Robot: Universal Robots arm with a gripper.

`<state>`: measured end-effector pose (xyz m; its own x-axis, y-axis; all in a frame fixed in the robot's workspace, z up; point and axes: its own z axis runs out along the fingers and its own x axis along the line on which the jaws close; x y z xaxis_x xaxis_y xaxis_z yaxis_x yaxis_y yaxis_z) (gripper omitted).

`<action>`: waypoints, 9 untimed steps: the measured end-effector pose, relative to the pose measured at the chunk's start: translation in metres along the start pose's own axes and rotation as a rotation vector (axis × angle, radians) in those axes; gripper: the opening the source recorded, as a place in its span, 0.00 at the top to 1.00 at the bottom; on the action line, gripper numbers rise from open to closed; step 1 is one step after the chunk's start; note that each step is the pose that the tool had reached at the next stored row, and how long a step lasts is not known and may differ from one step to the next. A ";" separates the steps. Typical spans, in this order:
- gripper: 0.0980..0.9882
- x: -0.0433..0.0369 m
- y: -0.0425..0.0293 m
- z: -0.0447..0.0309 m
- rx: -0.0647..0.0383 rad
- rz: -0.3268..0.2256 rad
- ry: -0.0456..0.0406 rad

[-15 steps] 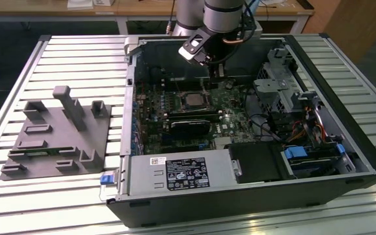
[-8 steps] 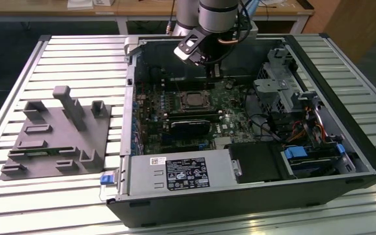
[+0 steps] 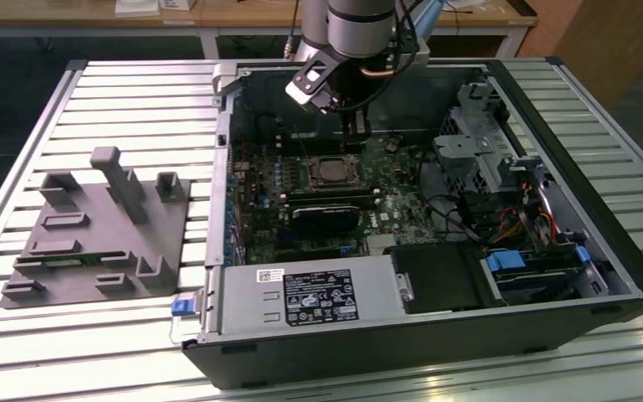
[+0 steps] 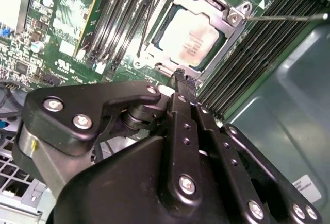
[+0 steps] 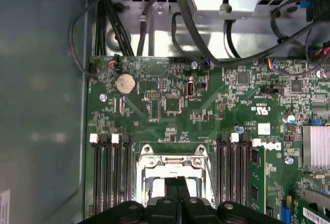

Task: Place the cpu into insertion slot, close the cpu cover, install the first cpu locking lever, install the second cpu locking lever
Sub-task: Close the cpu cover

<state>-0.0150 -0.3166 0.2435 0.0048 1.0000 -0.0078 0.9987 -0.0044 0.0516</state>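
Hovering with my fingers (image 4: 181,75) pressed together and empty, tips just beside the cpu cover (image 4: 233,17); the cpu (image 4: 188,36) lies in the insertion slot (image 3: 331,172).

Robotics lab or workshop, slatted aluminium workbench (image 3: 131,92), open computer case (image 3: 589,209), grey fixture block (image 3: 98,234)

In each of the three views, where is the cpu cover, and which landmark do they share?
Exterior view: the cpu cover lies directly under the hand.
Second wrist view: it frames the cpu, just beyond the hand.
First wrist view: it lies between the memory slots, partly behind the hand.
Shared landmark: the shut hand.
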 end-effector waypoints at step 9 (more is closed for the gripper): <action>0.99 -0.0014 -0.0075 0.0073 0.000 0.000 -0.0017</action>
<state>-0.0221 -0.3180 0.2358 0.0048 0.9999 -0.0096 0.9987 -0.0043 0.0513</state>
